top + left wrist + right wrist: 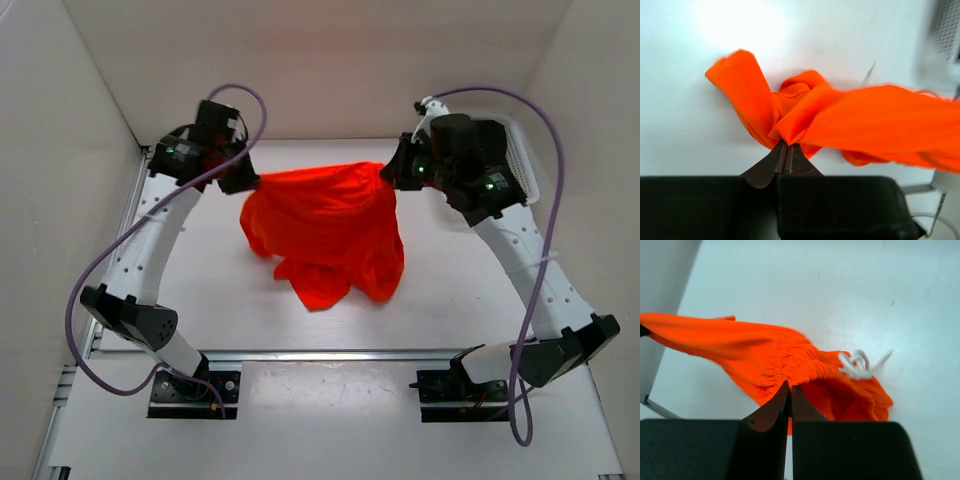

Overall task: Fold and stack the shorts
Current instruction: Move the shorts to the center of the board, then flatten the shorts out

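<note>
The bright orange-red shorts [325, 225] hang stretched between my two grippers above the middle of the table, the lower part draping down in folds. My left gripper [250, 183] is shut on the left end of the fabric; in the left wrist view its jaws [785, 145] pinch a bunched fold of the shorts [875, 125]. My right gripper [392, 175] is shut on the right end; in the right wrist view it [790, 386] grips the gathered waistband [800, 367], with the white drawstring [856, 365] just beside it.
A white perforated basket [520, 160] stands at the back right behind the right arm. White walls enclose the table on the left, back and right. The arms' bases [190, 385] sit at the near edge.
</note>
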Available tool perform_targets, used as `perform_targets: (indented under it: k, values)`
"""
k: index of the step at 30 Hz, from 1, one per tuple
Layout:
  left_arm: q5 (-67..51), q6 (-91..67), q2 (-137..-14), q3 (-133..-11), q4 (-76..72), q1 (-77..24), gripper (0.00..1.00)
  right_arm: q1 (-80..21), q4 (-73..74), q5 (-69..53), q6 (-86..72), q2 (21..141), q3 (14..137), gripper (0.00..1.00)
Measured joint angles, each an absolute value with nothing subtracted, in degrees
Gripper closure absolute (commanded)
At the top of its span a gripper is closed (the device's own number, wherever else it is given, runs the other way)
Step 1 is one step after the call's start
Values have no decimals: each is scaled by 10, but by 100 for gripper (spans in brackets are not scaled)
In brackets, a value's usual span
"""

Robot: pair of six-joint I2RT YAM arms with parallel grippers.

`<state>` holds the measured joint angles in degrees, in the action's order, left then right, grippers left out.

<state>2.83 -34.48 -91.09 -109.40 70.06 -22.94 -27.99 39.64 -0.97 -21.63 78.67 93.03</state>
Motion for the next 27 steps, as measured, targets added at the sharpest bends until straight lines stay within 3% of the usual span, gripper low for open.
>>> perform_targets:
  k: [5,10,11,13,14,15,16,17,20,25,27]
  values:
    - [16,-322,-923,-1236,728,-161,90,-267,396,-12,-194,786,1021,100]
    - [-14,-316,-895,-1167,726,-157,90,-267,376,-24,-176,731,947,100]
    - [-23,-316,-887,-1137,724,-160,88,-267,378,-28,-176,707,909,100]
    - [-45,-315,-862,-1044,698,-170,68,-267,378,-29,-183,664,828,99]
    - [-57,-314,-854,-997,690,-175,37,-266,374,-20,-189,643,782,88]
    - [-66,-310,-854,-965,684,-177,25,-265,369,-7,-196,625,736,67]
    - [-75,-311,-860,-926,668,-177,21,-258,365,11,-204,609,679,46]
    - [-79,-310,-875,-906,664,-176,21,-250,365,22,-216,609,644,40]
    - [-83,-310,-963,-891,651,-172,32,-200,376,37,-242,668,591,36]
    - [-42,-325,-1001,-839,632,-163,29,-111,363,-13,-291,728,538,36]
    - [-29,-337,-943,-793,630,-149,26,-90,357,-45,-311,688,491,28]
